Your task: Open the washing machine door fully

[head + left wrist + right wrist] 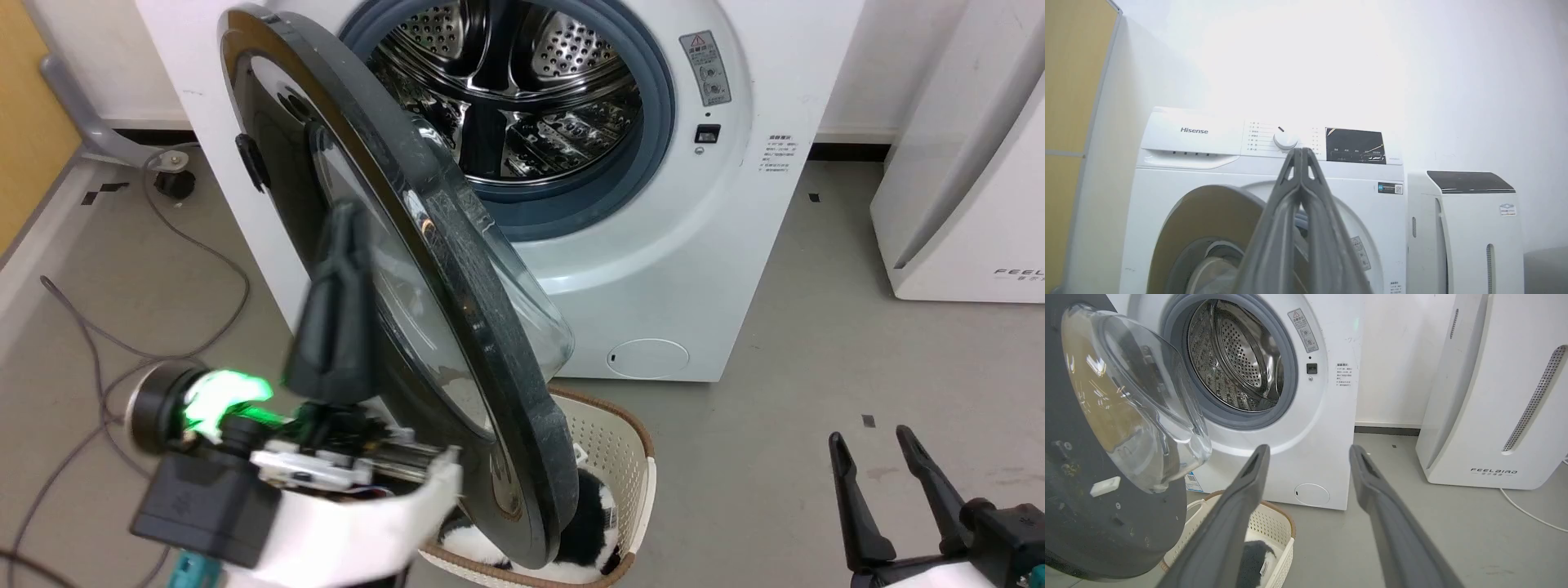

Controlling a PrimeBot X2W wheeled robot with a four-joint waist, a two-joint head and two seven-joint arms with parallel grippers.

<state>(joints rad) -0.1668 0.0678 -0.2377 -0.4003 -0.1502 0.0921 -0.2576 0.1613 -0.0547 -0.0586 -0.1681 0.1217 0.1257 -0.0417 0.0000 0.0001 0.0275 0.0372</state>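
The white washing machine (pixel 735 269) stands ahead with its steel drum (pixel 522 90) and grey gasket exposed. The washing machine door (pixel 457 269) is swung out toward me, nearly edge-on, with its clear glass bowl (pixel 1135 400) facing the drum. My left gripper (pixel 347 214) is shut, its fingers pointing up along the door's glossy outer face; I cannot tell whether they touch it. In the left wrist view the shut left gripper (pixel 1301 151) points at the control panel above the door (pixel 1208 212). My right gripper (pixel 878 441) is open at the lower right, away from the door, and the right gripper (pixel 1309 449) holds nothing.
A cream laundry basket (pixel 620 441) with black and white cloth sits on the floor under the door's free edge. The white FEELBAIR appliance (pixel 963 163) stands to the right. Cables (pixel 98 343) trail across the floor at left. A small round filter cover (pixel 649 358) sits low on the machine.
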